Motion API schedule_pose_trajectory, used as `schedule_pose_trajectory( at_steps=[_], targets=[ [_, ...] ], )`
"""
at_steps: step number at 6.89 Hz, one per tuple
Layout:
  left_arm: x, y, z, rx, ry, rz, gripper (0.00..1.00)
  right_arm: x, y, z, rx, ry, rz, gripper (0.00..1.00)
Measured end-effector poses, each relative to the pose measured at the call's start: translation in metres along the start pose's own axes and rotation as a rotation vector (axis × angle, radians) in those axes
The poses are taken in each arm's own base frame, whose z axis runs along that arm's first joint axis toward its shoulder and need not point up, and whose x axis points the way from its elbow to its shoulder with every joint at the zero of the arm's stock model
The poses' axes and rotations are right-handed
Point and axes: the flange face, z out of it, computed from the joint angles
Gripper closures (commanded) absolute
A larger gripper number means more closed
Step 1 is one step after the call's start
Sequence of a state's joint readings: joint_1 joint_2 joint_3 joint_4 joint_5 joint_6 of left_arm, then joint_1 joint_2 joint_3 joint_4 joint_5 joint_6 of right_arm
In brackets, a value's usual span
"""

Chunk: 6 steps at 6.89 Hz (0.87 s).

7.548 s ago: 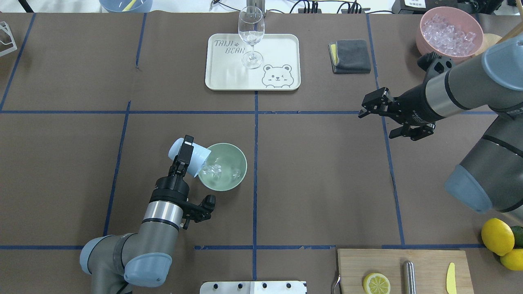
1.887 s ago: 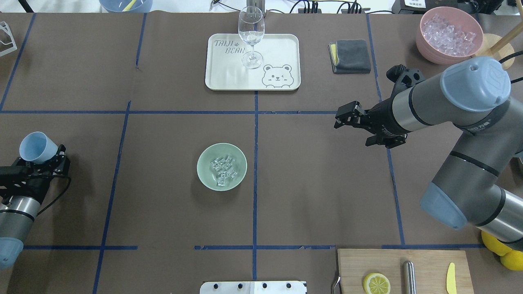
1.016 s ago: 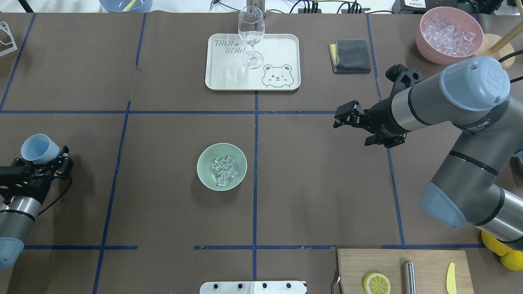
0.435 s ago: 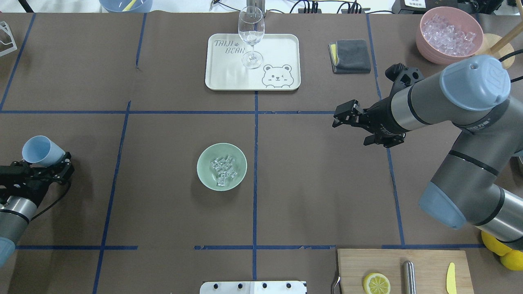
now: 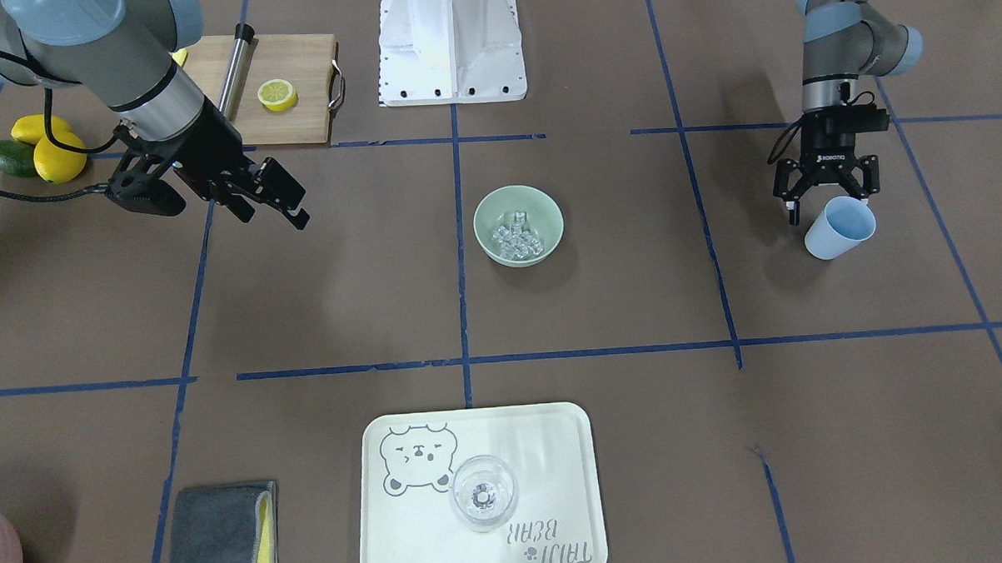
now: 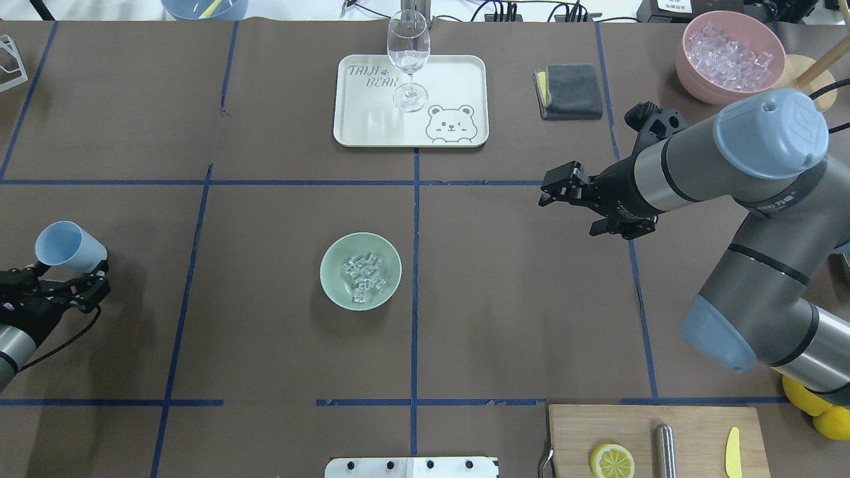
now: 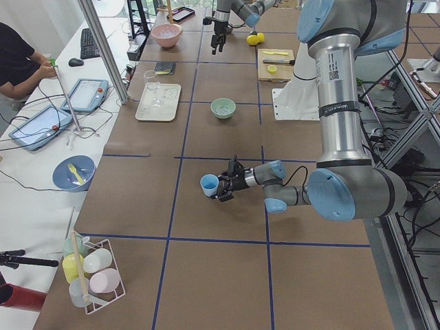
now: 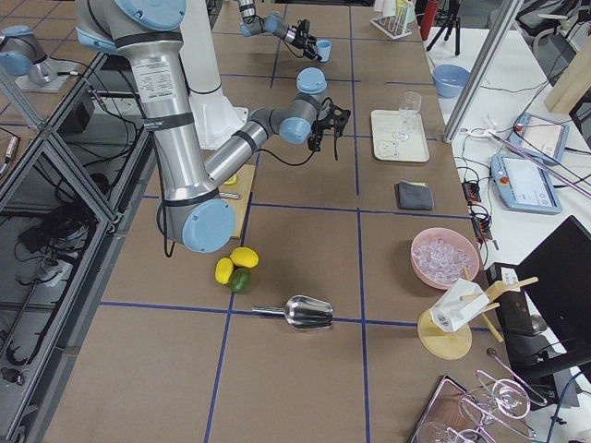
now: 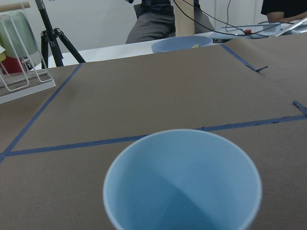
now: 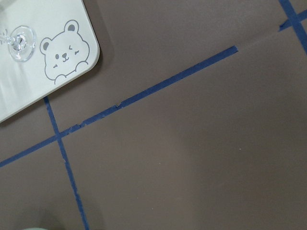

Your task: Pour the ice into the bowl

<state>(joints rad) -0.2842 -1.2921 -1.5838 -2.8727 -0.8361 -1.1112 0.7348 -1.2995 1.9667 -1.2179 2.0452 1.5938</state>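
The mint-green bowl (image 6: pixel 330 262) stands at the table's middle with a heap of clear ice cubes (image 6: pixel 362 275) inside; it also shows in the front view (image 5: pixel 488 218). The empty blue cup (image 6: pixel 66 244) stands upright on the table at the far left. My left gripper (image 6: pixel 66 277) is open just in front of the cup, with its fingers spread wider than the cup (image 5: pixel 837 228). The left wrist view looks down into the empty cup (image 9: pixel 182 182). My right gripper (image 6: pixel 552 189) is open and empty above the table, right of the bowl.
A cream tray (image 6: pixel 458 79) with a wine glass (image 6: pixel 408 53) lies at the back. A grey cloth (image 6: pixel 572 89) and a pink bowl of ice (image 6: pixel 730 53) are at the back right. A cutting board (image 6: pixel 637 425) with a lemon half is at the front right.
After the pour, my left arm carried the cup to the far left. In the last second my left gripper drew back from the cup. My right gripper barely moved.
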Motion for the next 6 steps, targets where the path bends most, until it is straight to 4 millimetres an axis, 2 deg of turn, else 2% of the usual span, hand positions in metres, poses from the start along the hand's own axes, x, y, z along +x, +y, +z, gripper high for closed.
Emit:
schedule_pose_trajectory(
  at_steps=[1, 4, 6],
  targets=[
    [0.001, 0.0, -0.007, -0.058, 0.033, 0.01, 0.0, 0.0, 0.0, 0.0, -0.001, 0.0, 0.0, 0.0],
    [-0.024, 0.005, -0.032, -0.211, 0.088, 0.113, 0.0, -0.01, 0.006, 0.002, -0.009, -0.009, -0.007, 0.0],
    [-0.04, -0.005, -0.047, -0.339, 0.17, 0.229, 0.0, -0.03, 0.029, 0.012, -0.022, -0.008, -0.026, 0.0]
  ],
)
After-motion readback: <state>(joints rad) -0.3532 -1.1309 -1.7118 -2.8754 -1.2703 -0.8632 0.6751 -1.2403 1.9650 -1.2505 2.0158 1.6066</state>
